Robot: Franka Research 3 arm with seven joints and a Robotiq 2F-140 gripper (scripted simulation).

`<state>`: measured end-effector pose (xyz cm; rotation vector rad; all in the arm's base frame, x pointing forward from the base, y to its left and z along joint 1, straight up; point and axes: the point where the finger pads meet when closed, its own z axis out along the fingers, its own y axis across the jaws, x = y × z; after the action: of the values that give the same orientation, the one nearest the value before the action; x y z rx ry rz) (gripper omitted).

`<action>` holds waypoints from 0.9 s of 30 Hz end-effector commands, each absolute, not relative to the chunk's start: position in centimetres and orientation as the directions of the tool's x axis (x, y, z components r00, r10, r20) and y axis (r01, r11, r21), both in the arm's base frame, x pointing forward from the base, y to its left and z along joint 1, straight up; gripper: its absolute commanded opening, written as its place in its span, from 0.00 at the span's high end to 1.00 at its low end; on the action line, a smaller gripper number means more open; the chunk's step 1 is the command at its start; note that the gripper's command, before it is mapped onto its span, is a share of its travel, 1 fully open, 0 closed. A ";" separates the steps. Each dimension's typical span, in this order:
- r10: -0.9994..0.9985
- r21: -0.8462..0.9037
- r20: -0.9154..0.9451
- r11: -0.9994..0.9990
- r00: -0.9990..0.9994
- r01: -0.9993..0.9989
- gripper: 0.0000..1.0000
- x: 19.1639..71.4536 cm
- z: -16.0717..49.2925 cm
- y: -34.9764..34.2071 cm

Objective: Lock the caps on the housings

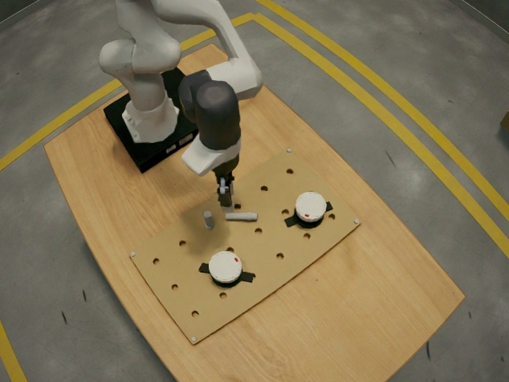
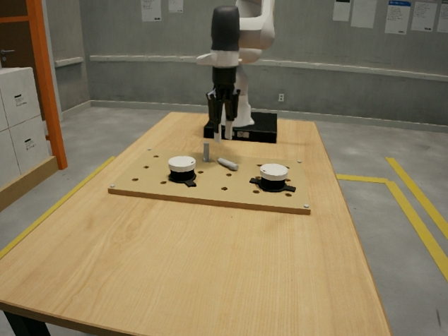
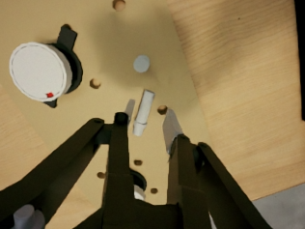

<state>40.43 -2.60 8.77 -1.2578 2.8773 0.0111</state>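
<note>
Exterior view: the end effector [image 2: 222,139] [image 1: 228,209] [image 3: 149,113] is hovering above the pegboard [image 2: 202,191] [image 1: 266,279] [image 3: 188,96], its fingers standing narrowly apart around nothing. Below, a gray peg [image 2: 205,152] [image 1: 208,220] [image 3: 141,64] is standing near a lying peg [image 2: 227,164] [image 1: 242,216] [image 3: 144,107]. Farther out, two upright black housings, one [image 2: 181,174] [image 1: 225,283] [image 3: 75,71] nearer the standing peg, the other [image 2: 273,183] [image 1: 309,223] [image 3: 138,179] well apart, are wearing white caps.

From my station I see a wooden table [image 1: 328,295] [image 2: 217,253] [image 3: 232,42], with 1 tan, holed board [image 1: 262,271] [image 2: 202,193] [image 3: 179,62] and 1 black base block [image 1: 141,158] [image 2: 269,124] lying directly on it.
</note>
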 end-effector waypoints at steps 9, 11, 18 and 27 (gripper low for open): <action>-0.708 0.000 0.000 0.706 -0.706 -0.708 0.64 40.6 7.0 -2.7; -0.708 0.000 0.000 0.706 -0.706 -0.708 0.64 40.6 6.6 -2.7; -0.708 0.000 0.000 0.706 -0.706 -0.708 0.64 40.6 5.7 -2.7; -0.708 0.000 0.000 0.706 -0.706 -0.708 0.64 40.6 4.1 -2.7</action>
<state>40.18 -2.46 4.49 -1.2417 2.8912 0.0237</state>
